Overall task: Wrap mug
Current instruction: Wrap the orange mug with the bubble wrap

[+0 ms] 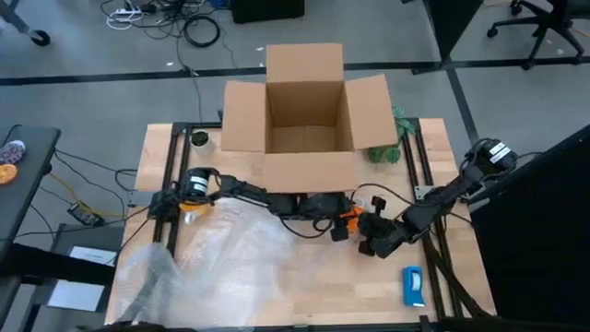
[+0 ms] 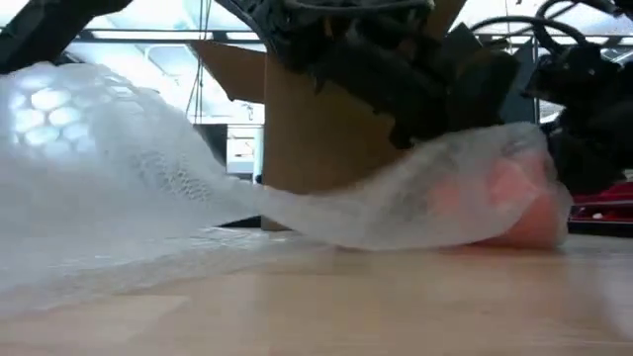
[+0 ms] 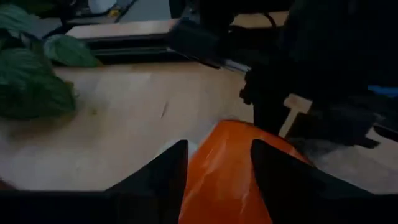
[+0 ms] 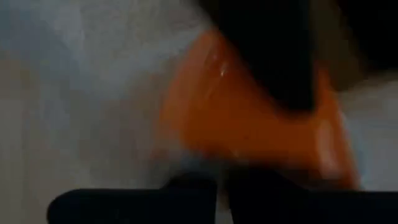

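Note:
The orange mug [image 1: 348, 218] sits on the table in front of the cardboard box, under one end of the clear bubble wrap [image 2: 425, 203]. The rest of the wrap [image 1: 207, 263] lies spread over the table's near left. My left gripper [image 3: 219, 171] reaches in from the left, with the mug [image 3: 221, 168] filling the gap between its fingers. My right gripper [image 4: 219, 190] comes from the right, just near of the mug [image 4: 249, 118], its fingers almost together at the wrap's end. My left gripper has the mug's orange wall [image 3: 211, 158] between its two fingers, coming at it roughly level from the table's left. One finger [image 3: 277, 171] covers part of the mug. The mug's base [image 2: 524, 235] rests on the table. My right gripper appears shut on the end of the bubble wrap [image 4: 189, 165] beside the mug; the fingers hide the place of contact. The wrap [image 2: 495, 163] lies draped over the mug and slopes down to the table.
The open cardboard box [image 1: 304, 111] stands at the far middle, with a green plant [image 1: 389, 148] at its right. A flat blue-and-white object [image 1: 413, 286] lies near the front right edge. A yellow-topped thing [image 1: 192, 210] sits by the left arm's base.

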Controlling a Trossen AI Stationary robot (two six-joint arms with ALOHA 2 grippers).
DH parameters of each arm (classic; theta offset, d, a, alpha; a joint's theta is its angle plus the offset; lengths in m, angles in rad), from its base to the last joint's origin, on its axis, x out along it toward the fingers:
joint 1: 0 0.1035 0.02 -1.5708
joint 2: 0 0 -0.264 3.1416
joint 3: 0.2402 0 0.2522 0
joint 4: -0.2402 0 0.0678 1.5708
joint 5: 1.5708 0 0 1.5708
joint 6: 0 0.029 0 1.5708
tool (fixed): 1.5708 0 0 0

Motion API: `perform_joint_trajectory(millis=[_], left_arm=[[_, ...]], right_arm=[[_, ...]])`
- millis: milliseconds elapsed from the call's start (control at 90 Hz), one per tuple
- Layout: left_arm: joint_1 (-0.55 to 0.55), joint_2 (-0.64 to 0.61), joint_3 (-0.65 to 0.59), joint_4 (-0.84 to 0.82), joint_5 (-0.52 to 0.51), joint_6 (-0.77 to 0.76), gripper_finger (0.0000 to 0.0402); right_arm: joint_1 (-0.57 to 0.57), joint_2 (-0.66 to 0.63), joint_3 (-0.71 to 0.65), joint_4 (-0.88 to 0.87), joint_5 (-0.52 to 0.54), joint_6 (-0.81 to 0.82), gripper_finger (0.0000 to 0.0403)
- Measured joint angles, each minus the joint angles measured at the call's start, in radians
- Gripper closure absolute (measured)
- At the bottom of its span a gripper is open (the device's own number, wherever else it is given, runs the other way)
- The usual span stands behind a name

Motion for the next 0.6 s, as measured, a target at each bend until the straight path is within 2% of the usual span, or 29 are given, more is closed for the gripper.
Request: perform_joint_trajectory(millis=[178,389,500,600], left_arm=[[-0.014,0.004,-0.002,-0.024,0.012,0.006,0.024],[-0.034,0.005,-0.003,-0.05,0.036,0.026,0.024],[-0.051,0.006,-0.005,-0.068,0.027,0.038,0.024],[-0.065,-0.004,-0.005,-0.095,0.026,0.039,0.024]], right_arm=[[0.043,-0.016,0.114,-0.263,-0.031,0.066,0.0402],[0.141,-0.034,0.222,-0.687,-0.087,0.338,0.0402],[0.197,-0.037,0.192,-0.735,-0.071,0.491,0.0401],[0.228,-0.036,0.121,-0.667,-0.041,0.575,0.0397]])
